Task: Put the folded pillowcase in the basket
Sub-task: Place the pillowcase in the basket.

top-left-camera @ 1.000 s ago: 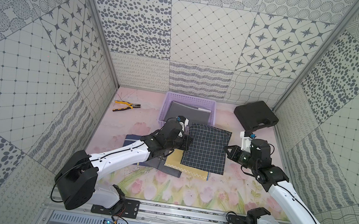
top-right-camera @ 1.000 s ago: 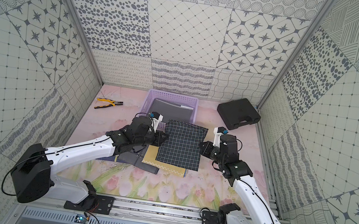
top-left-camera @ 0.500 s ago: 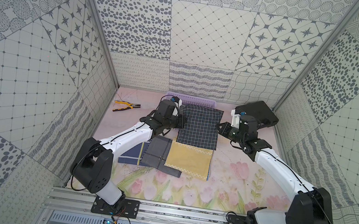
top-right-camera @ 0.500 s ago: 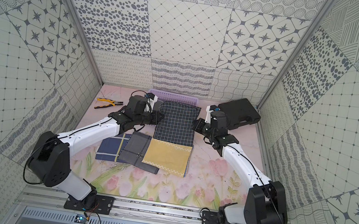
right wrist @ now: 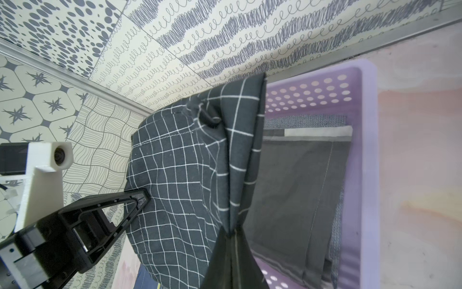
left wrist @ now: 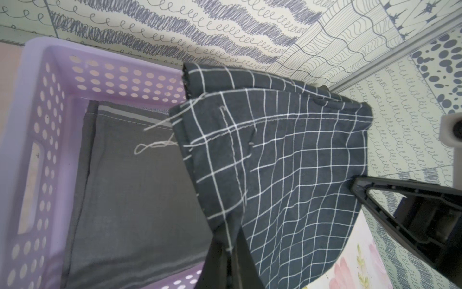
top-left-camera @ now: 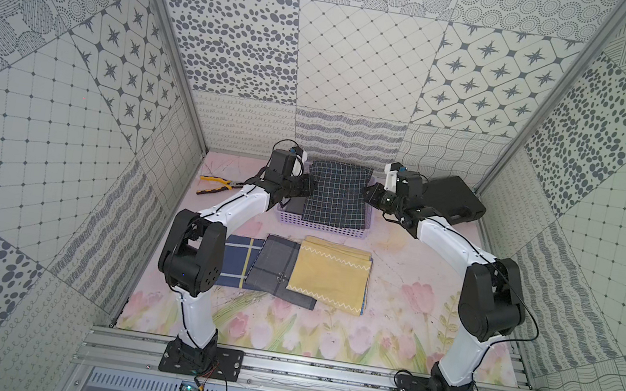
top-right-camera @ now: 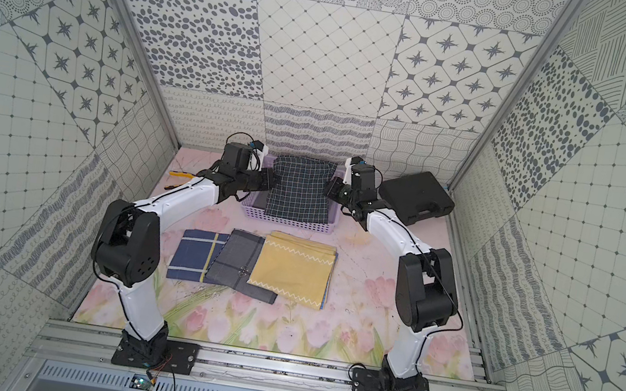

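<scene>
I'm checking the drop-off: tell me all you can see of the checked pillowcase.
The pillowcase is dark soft cloth with a white grid, folded, with loose threads at one edge. It hangs stretched over the lilac basket, its sides pinched by the shut left pincer and right pincer, above a grey folded cloth inside.

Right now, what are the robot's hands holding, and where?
Both hold the checked pillowcase: the left gripper pinches one side edge, the right gripper the opposite edge, over the basket.
</scene>
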Controlling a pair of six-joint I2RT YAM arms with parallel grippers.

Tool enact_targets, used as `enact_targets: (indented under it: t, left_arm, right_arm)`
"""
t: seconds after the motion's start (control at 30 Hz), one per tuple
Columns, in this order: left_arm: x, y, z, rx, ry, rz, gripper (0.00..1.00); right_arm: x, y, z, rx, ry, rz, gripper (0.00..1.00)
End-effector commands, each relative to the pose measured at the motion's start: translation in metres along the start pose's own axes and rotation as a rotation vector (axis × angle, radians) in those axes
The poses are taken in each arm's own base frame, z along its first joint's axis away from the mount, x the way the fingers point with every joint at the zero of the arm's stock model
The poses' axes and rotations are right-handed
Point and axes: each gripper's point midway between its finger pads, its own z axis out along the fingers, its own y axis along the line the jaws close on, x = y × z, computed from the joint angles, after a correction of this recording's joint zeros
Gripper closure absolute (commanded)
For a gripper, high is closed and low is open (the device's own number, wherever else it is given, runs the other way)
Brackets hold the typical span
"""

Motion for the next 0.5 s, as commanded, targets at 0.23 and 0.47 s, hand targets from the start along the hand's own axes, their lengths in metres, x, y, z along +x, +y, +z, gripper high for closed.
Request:
enact_targets:
  t: [0.23, 0.47]
  left_arm:
    - [-0.027, 0.035, 0.030, 0.016, 0.009, 0.032, 1.00]
    - [-0.023, 0.048, 0.042, 0.012, 0.027, 0.016, 1.00]
  right_arm:
    - [-0.020, 0.008, 0.046, -0.065, -0.013, -0.016, 1.00]
    - [-0.015, 0.001, 0.057, -0.059, 0.006, -0.003, 1.00]
